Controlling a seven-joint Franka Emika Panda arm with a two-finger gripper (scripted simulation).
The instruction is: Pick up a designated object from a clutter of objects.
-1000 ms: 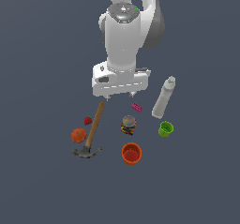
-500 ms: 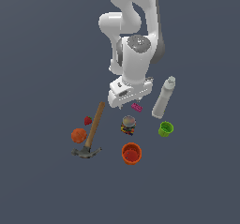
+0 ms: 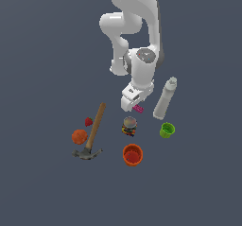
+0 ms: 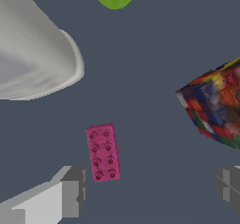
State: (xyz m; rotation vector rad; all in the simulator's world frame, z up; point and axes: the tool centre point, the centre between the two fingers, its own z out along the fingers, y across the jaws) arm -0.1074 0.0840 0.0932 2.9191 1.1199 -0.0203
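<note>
Since a second ago the arm has swung down over the clutter, so in the exterior view the gripper (image 3: 128,104) hangs just beside the pink brick (image 3: 138,108), between white bottle (image 3: 165,99) and jar (image 3: 129,126), while the wrist view shows it open and empty, the brick (image 4: 102,152) nearer one finger (image 4: 70,191), short axis across the gap.

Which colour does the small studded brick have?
Magenta-pink. The brick shows best in the wrist view, lying flat with its studs up.

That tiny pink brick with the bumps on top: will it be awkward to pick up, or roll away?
The pink brick lies flat with straight sides, so it probably won't roll. It looks rigid, likely plastic, and probably very light, so a nudge from the gripper could slide it. The open jaws sit wide apart beside it, leaving room.
</note>
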